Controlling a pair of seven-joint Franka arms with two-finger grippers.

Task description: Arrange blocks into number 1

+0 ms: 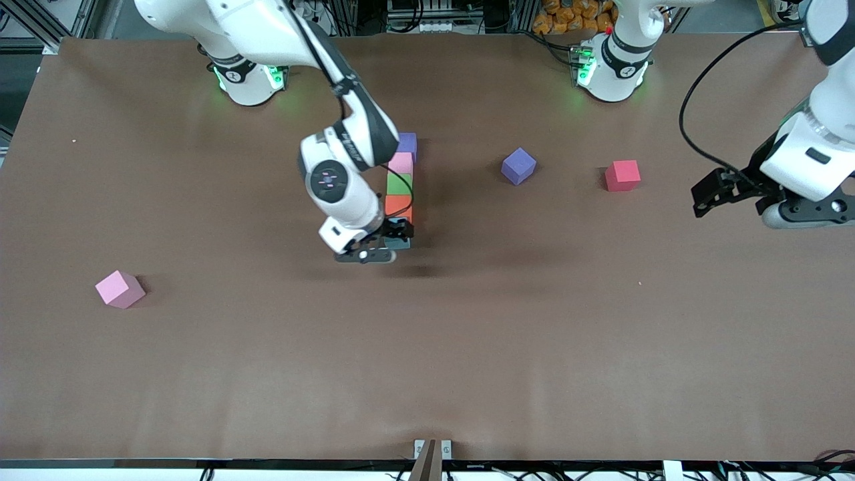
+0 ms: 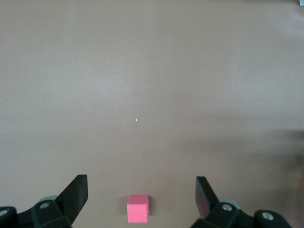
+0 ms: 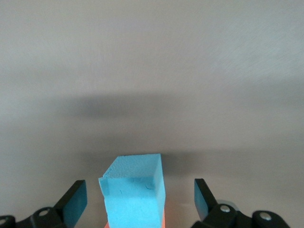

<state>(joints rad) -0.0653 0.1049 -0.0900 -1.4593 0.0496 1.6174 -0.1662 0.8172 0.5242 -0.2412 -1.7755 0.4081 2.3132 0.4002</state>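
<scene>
A single-file column of touching blocks stands mid-table: purple (image 1: 407, 143), pale pink (image 1: 401, 162), green (image 1: 399, 184), orange (image 1: 398, 204). The light blue block (image 3: 135, 194) sits at the end nearest the front camera, against the orange one. My right gripper (image 3: 137, 190) is down over it, open, with a gap between each finger and the cube. In the front view this gripper (image 1: 394, 236) hides most of the light blue block. My left gripper (image 1: 701, 197) waits open above the table at the left arm's end, holding nothing.
A crimson-red cube (image 1: 622, 175) lies loose toward the left arm's end and shows between the left fingers as a small cube (image 2: 137, 208) far below. A second purple cube (image 1: 518, 166) sits between it and the column. A second pink cube (image 1: 119, 288) lies toward the right arm's end.
</scene>
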